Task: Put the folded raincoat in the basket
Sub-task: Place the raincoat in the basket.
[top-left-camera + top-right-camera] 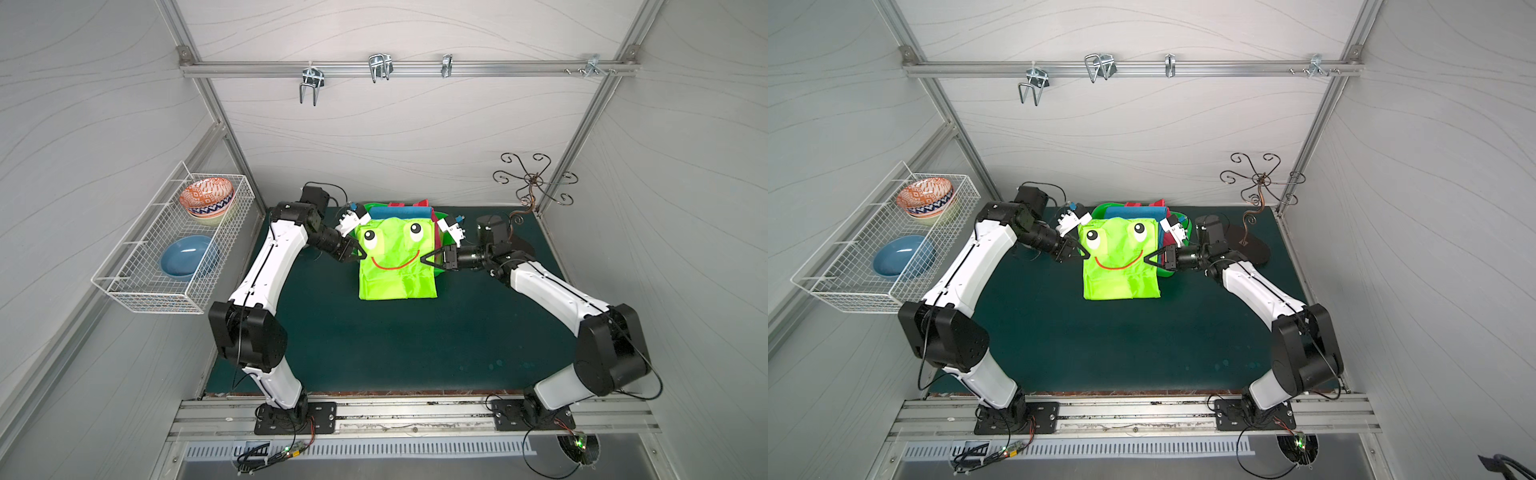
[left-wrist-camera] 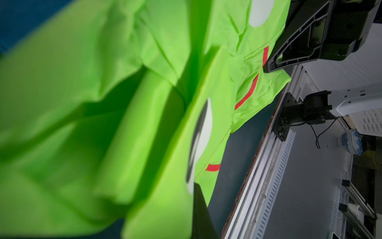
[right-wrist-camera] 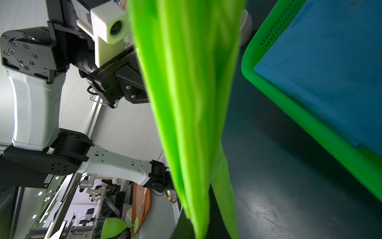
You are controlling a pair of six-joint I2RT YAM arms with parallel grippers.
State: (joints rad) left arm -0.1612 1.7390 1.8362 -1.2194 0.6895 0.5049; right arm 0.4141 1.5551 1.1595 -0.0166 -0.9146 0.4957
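Dark green worktop (image 1: 395,345) spreads before us. Toward its far edge we see the left hand (image 1: 360,253) and right hand (image 1: 424,261), each clenched on a side edge of the lime raincoat (image 1: 395,274), which hangs between them, frog face showing. Just behind it, by the far edge, the green basket (image 3: 299,115) holds a folded blue cloth (image 1: 399,212).

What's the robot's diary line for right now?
left gripper: shut on lime green frog-face raincoat; right gripper: same raincoat; bright green mesh plastic basket: behind it, holds folded blue cloth; raincoat: not inside
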